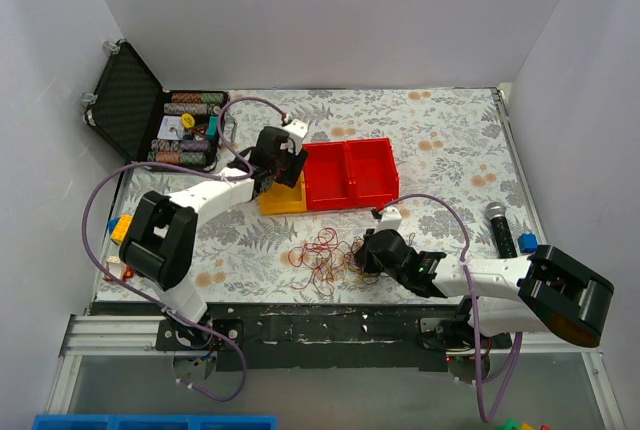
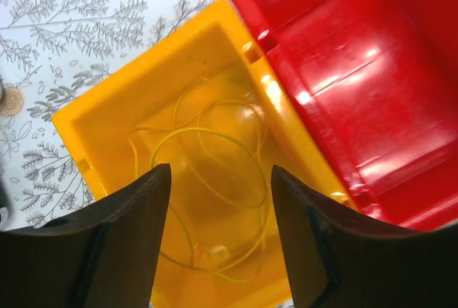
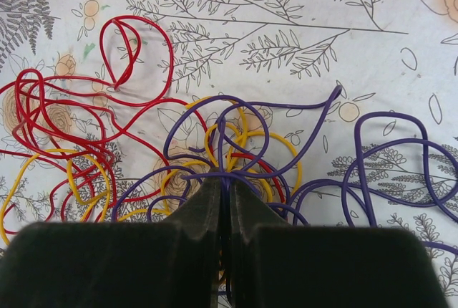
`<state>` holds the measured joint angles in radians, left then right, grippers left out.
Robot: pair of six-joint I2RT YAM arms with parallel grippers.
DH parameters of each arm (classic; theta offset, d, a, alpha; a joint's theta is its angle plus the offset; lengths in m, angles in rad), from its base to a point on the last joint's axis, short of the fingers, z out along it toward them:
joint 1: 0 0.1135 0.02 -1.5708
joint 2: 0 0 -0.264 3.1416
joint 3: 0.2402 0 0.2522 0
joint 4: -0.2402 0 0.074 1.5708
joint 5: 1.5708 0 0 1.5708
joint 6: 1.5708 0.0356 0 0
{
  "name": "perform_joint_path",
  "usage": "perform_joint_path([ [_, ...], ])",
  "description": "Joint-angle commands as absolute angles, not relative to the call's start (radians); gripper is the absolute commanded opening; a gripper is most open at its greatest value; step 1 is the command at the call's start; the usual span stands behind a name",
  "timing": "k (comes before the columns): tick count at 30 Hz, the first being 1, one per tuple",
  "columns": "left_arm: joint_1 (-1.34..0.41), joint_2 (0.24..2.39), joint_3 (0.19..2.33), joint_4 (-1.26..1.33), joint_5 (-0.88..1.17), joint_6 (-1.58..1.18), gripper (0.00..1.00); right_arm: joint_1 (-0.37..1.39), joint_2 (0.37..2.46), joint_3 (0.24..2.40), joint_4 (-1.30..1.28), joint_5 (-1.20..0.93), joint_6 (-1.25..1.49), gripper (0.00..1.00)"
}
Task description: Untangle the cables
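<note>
The cables [image 1: 322, 252] lie as a loose bundle of thin red, yellow and purple wire loops on the floral cloth near the front. In the right wrist view the red loops [image 3: 86, 122] are left, purple loops [image 3: 386, 157] right. My right gripper [image 3: 229, 188] is shut on a purple wire [image 3: 236, 129] in the bundle; it also shows in the top view [image 1: 362, 255]. My left gripper [image 2: 218, 172] is open and empty above the yellow bin [image 2: 114, 129], where a thin yellow wire [image 2: 215, 136] lies. In the top view it [image 1: 278, 172] hovers over that bin [image 1: 283, 200].
A red two-compartment bin [image 1: 350, 172] stands beside the yellow one. An open black case [image 1: 135, 100] with coloured items is at the back left. A microphone [image 1: 500, 228] and a blue block [image 1: 527, 242] lie right. A yellow and blue block [image 1: 120, 227] sits at the left edge.
</note>
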<state>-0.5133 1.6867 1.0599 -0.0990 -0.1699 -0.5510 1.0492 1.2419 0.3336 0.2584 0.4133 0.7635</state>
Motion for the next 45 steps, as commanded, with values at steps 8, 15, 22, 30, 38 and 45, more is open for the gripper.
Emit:
perform_joint_path([
  [8,-0.515,1.344,1.212,-0.553,0.417,-0.260,0.79,1.054,1.232,0.328,0.098,0.402,0.762,0.01],
  [15,-0.548,1.247,0.983,-0.730,0.595,-0.017,0.69,1.054,1.238,0.331,0.089,0.403,0.762,0.01],
  [22,-0.566,1.321,0.920,-0.756,0.664,-0.069,0.63,1.054,1.246,0.330,0.083,0.408,0.765,0.01],
  [30,-0.595,1.422,0.910,-0.652,0.689,-0.158,0.73,1.054,1.275,0.341,0.086,0.407,0.764,0.01],
  [38,-0.609,1.535,0.908,-0.566,0.637,-0.209,0.68,1.054,1.270,0.344,0.080,0.414,0.765,0.01],
  [45,-0.609,1.558,0.917,-0.529,0.635,-0.235,0.40,1.054,1.285,0.351,0.084,0.408,0.762,0.01],
])
